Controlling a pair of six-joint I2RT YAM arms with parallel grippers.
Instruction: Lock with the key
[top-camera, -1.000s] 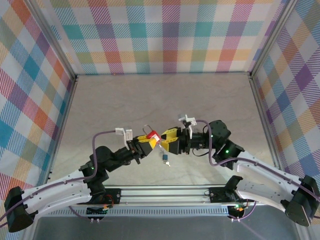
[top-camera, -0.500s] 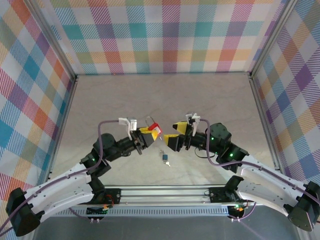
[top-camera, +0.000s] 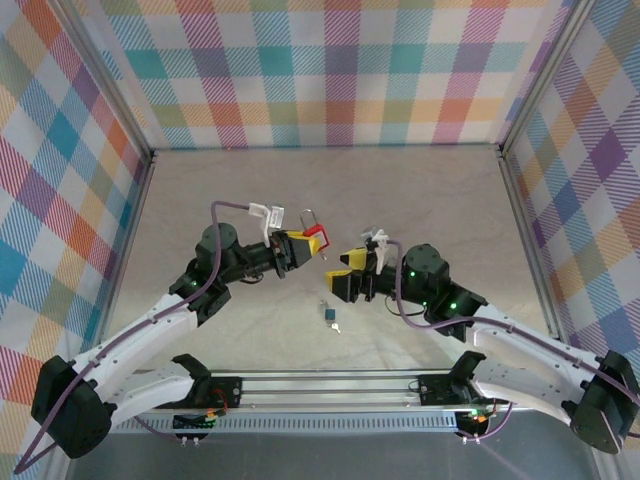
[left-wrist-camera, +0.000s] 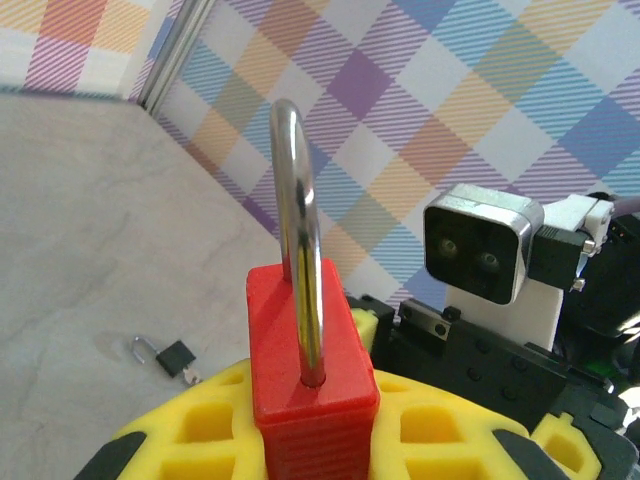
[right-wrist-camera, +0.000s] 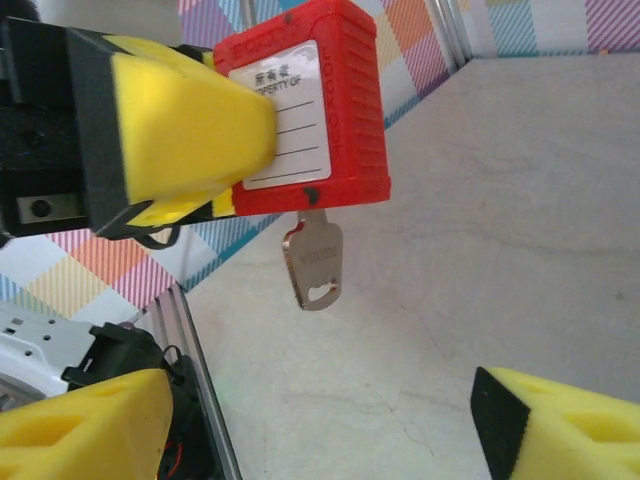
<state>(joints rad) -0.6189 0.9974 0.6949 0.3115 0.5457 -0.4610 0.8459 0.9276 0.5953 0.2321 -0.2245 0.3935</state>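
A red padlock (top-camera: 311, 239) with a steel shackle (left-wrist-camera: 297, 210) is held off the table, my left gripper (top-camera: 292, 247) shut on its body. In the left wrist view the yellow pads (left-wrist-camera: 455, 425) press both sides of the padlock (left-wrist-camera: 310, 345), and the near shackle leg sits in the body. A silver key (right-wrist-camera: 313, 265) sticks out of the underside of the padlock (right-wrist-camera: 310, 110). My right gripper (top-camera: 339, 270) is a short way right of it, open and empty, its fingers (right-wrist-camera: 85, 430) wide apart below the key.
A small black padlock (top-camera: 329, 314) with its own key lies on the table (top-camera: 330, 190) below the two grippers, also in the left wrist view (left-wrist-camera: 177, 356). Checked walls enclose three sides. A metal rail (top-camera: 330, 385) runs along the near edge.
My right gripper has come off the key, opened and drawn back to the right. The left arm has carried the red padlock up and toward the back.
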